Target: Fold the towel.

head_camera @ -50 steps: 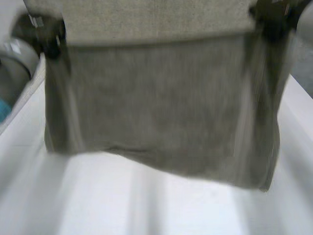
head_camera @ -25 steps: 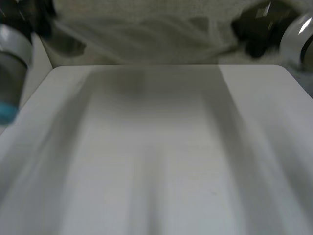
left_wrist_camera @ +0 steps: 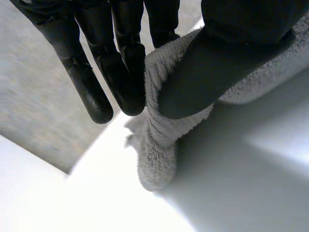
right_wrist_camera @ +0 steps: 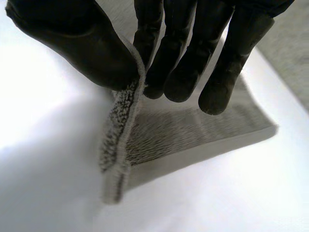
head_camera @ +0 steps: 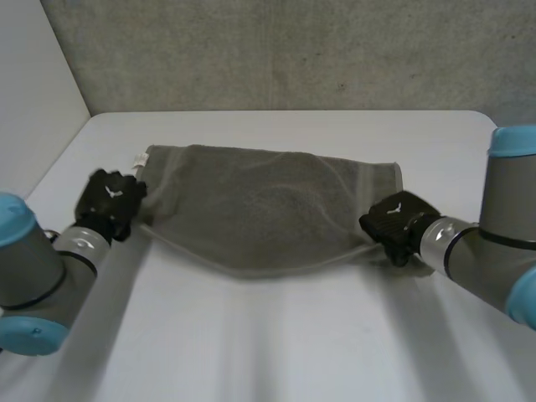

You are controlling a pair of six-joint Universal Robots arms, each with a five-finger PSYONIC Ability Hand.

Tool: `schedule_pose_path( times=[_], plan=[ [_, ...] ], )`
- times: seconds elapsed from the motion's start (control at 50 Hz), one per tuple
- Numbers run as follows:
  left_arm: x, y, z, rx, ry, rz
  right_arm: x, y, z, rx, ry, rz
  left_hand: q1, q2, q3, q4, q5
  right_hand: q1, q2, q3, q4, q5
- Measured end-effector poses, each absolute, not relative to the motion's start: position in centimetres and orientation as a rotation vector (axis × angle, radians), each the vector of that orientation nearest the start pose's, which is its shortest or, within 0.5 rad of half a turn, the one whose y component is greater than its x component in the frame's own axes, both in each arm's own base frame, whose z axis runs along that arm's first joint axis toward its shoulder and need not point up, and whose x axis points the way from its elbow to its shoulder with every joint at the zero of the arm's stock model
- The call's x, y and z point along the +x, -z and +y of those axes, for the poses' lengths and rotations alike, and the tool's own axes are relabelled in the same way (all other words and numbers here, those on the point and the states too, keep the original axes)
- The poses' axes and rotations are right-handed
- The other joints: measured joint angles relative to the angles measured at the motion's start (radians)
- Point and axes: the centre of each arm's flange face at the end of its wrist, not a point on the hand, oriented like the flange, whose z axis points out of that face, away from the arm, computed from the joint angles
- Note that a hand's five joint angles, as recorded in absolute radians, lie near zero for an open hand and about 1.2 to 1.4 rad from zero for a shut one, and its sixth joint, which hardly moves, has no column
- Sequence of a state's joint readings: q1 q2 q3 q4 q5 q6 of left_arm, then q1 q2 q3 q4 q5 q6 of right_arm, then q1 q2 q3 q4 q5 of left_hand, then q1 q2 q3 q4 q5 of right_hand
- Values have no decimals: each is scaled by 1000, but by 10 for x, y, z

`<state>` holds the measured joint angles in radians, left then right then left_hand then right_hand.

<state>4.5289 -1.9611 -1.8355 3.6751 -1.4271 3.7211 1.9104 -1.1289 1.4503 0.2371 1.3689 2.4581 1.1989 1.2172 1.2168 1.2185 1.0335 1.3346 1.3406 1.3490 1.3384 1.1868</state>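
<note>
A grey-brown towel (head_camera: 260, 205) lies spread out on the white table (head_camera: 276, 343), its long side running left to right. My left hand (head_camera: 110, 201) is at the towel's left end, thumb and fingers pinching the bunched cloth (left_wrist_camera: 159, 140). My right hand (head_camera: 395, 222) is at the right end near the front corner. There its thumb and fingers pinch the towel's edge (right_wrist_camera: 118, 145), which stands up from the table between them.
A grey wall (head_camera: 285, 50) rises behind the table's far edge. To the left a pale panel (head_camera: 33, 92) borders the table. Bare tabletop stretches in front of the towel toward me.
The towel hung in the air in front of the camera a second ago. Both hands have swung it forward and down, and it now lies on the table.
</note>
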Motion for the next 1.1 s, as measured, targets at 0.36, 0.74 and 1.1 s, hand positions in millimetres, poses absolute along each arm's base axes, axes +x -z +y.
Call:
schedule_pose_path(
  times=[0.36,0.74,1.1],
  plan=[
    [-179,-211,-235,996,1811,2177,199,-253,-232,-1779,1429,2380,0,0,0,0,0,0,0,0,0,0],
    [-189,-194,-264,1064,1858,2175,205,-261,-276,-1666,1668,2345,4,0,0,0,1,0,0,0,0,4],
    [-227,-166,-384,979,2098,1894,262,-198,-350,-1472,2071,2313,4,0,0,0,1,0,0,0,0,8]
  ],
)
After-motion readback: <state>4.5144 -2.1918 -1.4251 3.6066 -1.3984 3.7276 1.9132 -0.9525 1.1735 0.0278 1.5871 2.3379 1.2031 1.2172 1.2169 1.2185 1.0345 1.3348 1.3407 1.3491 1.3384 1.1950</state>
